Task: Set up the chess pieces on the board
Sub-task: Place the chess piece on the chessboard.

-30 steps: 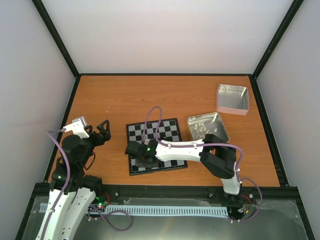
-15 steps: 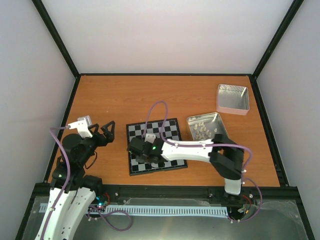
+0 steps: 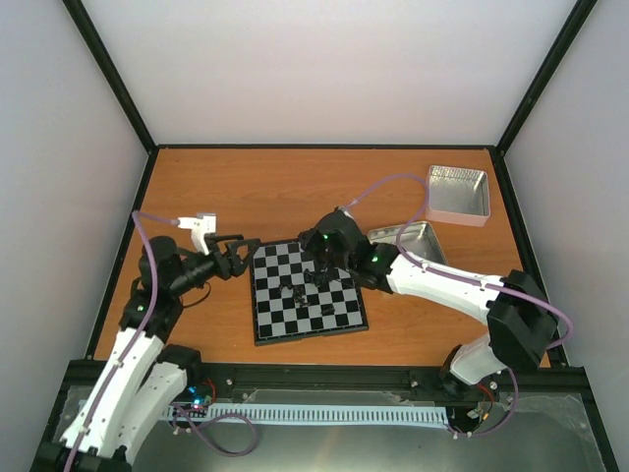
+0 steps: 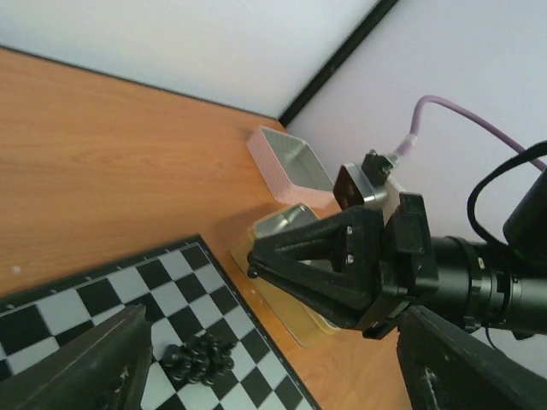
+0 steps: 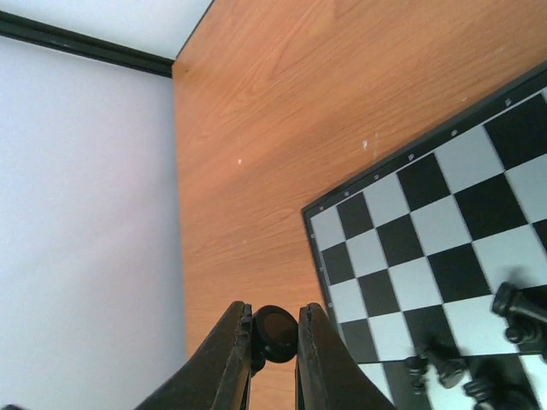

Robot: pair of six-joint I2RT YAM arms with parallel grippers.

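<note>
The board lies at the table's middle. A heap of tiny black chess pieces sits on its central squares, and shows in the left wrist view and at the right wrist view's lower right. My right gripper hovers over the board's far half, shut on one black piece. In the right wrist view my right gripper is above bare table by a board corner. My left gripper is open and empty at the board's left edge. In its own view, my left gripper faces the right gripper.
A shiny tin with a pink outside stands at the far right. A second flat tin lies right of the board, partly under the right arm. Both tins show in the left wrist view, the pink one and the flat one. Walls enclose the table.
The right arm has swung from across the board's near half to its far side, uncovering the heap of black pieces. The left gripper has moved right, up to the board's left edge.
</note>
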